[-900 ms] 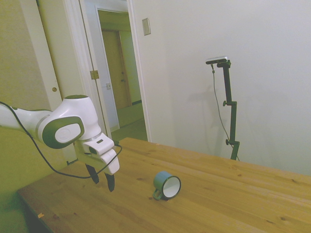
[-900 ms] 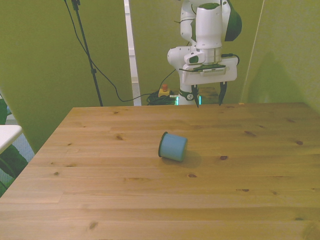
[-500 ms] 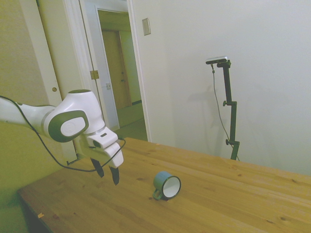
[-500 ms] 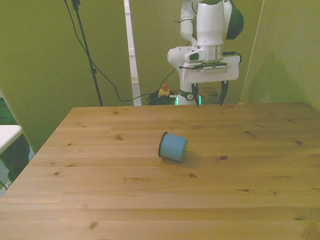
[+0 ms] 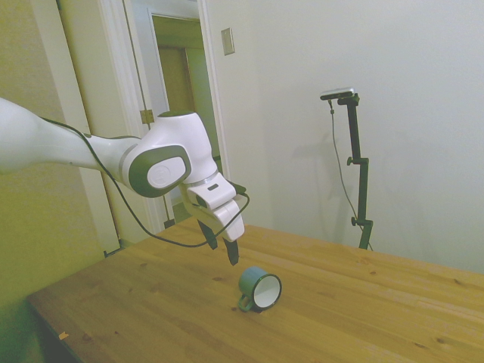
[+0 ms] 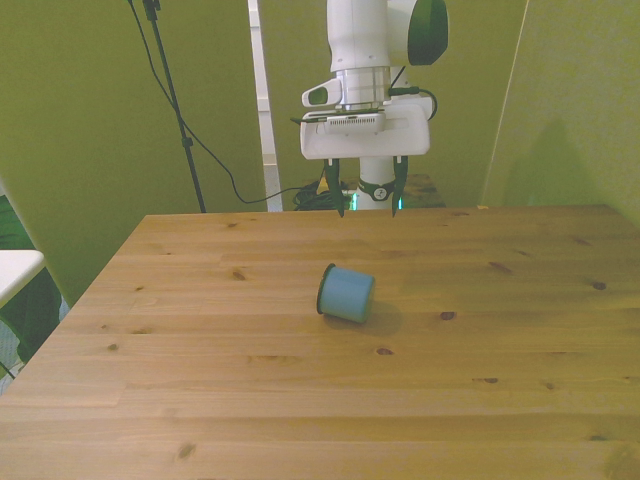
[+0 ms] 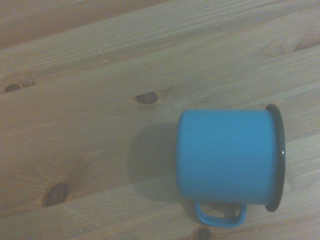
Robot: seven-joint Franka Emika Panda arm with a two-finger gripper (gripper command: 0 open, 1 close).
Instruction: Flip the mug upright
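One teal-blue enamel mug (image 5: 259, 288) (image 6: 346, 293) (image 7: 230, 159) lies on one wooden table (image 5: 151, 302) (image 6: 300, 400) (image 7: 75, 100), and it has one small loop handle (image 7: 220, 216). One white robot arm (image 5: 91, 147) carries one gripper (image 5: 220, 251) (image 6: 368, 201) with two dark fingers (image 6: 340, 203). In the background stands one open doorway (image 5: 178, 106), and one switch plate (image 5: 228, 41) sits on the wall.

The white arm (image 5: 45, 144) reaches in and bends down at the wrist. The gripper (image 6: 369, 199) points downward in the air, its jaws apart and holding nothing.
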